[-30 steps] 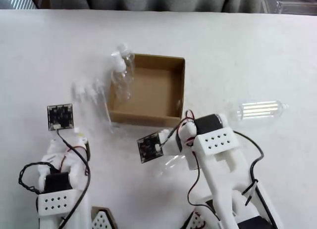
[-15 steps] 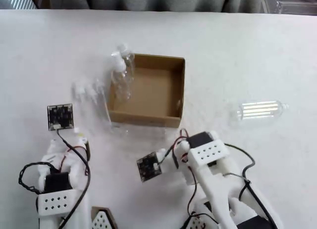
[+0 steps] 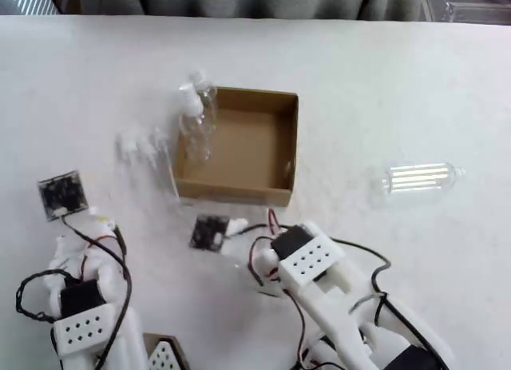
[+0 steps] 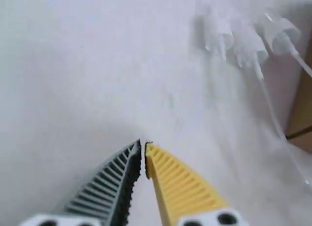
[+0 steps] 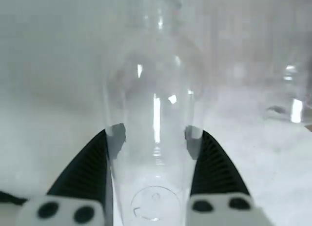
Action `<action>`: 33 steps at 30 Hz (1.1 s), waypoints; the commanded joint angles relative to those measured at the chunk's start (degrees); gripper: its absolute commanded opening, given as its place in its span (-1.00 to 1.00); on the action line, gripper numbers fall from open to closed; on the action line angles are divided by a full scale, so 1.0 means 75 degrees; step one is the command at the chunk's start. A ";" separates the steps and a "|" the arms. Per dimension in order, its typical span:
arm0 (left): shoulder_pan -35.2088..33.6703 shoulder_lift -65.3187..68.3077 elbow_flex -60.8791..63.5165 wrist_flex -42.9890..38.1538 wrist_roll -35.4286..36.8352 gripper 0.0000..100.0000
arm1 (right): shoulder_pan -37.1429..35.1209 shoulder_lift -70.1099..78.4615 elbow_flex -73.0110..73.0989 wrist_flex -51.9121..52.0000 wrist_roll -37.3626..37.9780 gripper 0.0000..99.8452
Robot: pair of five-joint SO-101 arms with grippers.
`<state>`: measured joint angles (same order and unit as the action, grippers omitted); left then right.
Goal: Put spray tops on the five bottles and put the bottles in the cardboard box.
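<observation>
The cardboard box sits open at mid-table. A clear bottle with a white spray top leans at its left wall. Loose white spray tops lie on the table left of the box, and my left gripper hovers shut and empty short of these spray tops. My right gripper is shut on a clear, topless bottle, held in front of the box's near wall. Another clear bottle lies on its side to the right of the box.
The right arm stretches across the near table toward the box's front left corner. The left arm stands at the near left. A brown edge of the box borders the spray tops. White tabletop surrounds everything.
The right arm has swung left with the bottle. The left arm has shifted a little to the left.
</observation>
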<state>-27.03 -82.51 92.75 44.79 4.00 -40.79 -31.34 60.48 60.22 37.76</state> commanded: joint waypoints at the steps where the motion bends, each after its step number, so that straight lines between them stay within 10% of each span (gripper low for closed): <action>1: -0.0428 -0.0088 -0.0504 -0.0270 0.0316 -0.94 | -0.0615 -0.0053 -0.0785 -0.0076 -0.2333 -0.97; 9: -0.0463 0.0170 -0.0856 0.0082 0.0375 -0.94 | -0.1846 -0.0041 -0.1231 -0.0697 -0.5052 -0.97; 21: -0.0451 0.4601 -0.2590 -0.0832 0.1196 -0.94 | -0.2280 -0.0041 -0.1020 -0.1577 -0.5111 -0.48; 33: -0.0381 0.4085 -0.2977 0.0492 0.1735 -0.66 | -0.1858 0.0533 -0.1442 -0.1119 -0.4396 -0.20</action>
<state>-30.02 -48.66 75.43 43.38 16.22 -57.05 -27.38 53.63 48.26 0.57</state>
